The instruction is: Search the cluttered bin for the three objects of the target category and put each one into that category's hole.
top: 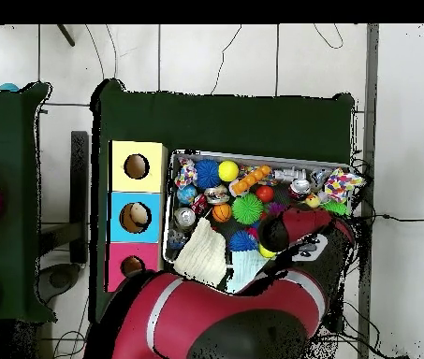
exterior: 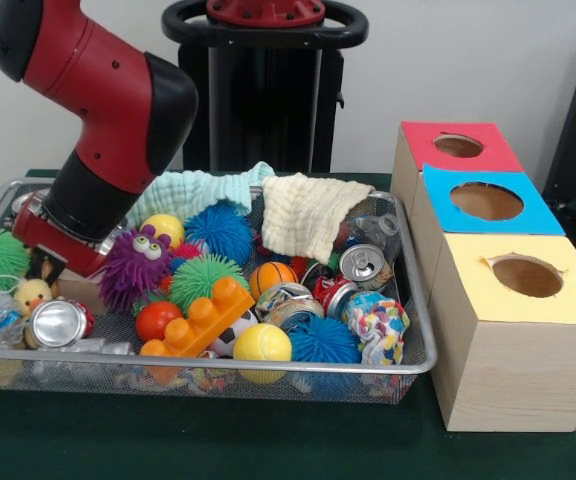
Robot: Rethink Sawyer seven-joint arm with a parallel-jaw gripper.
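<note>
A wire mesh bin (exterior: 420,330) (top: 170,201) is packed with toys, cans and cloths. My gripper (exterior: 46,266) is low in the bin's left end, beside a small yellow duck toy (exterior: 32,294) and above a silver can (exterior: 58,322); the red arm (top: 299,245) hides it from overhead. More cans lie right of centre: one open-topped (exterior: 366,265), others (exterior: 290,304) below it. Three boxes stand beside the bin, each with a round hole: red (exterior: 458,146) (top: 132,265), blue (exterior: 486,201) (top: 135,217), yellow (exterior: 527,276) (top: 137,166).
Spiky balls in blue (exterior: 218,230), green (exterior: 204,276) and purple with eyes (exterior: 136,266) fill the middle. An orange block (exterior: 196,320), a yellow ball (exterior: 262,344), a small basketball (exterior: 272,276) and two cloths (exterior: 306,214) (exterior: 198,188) also lie there.
</note>
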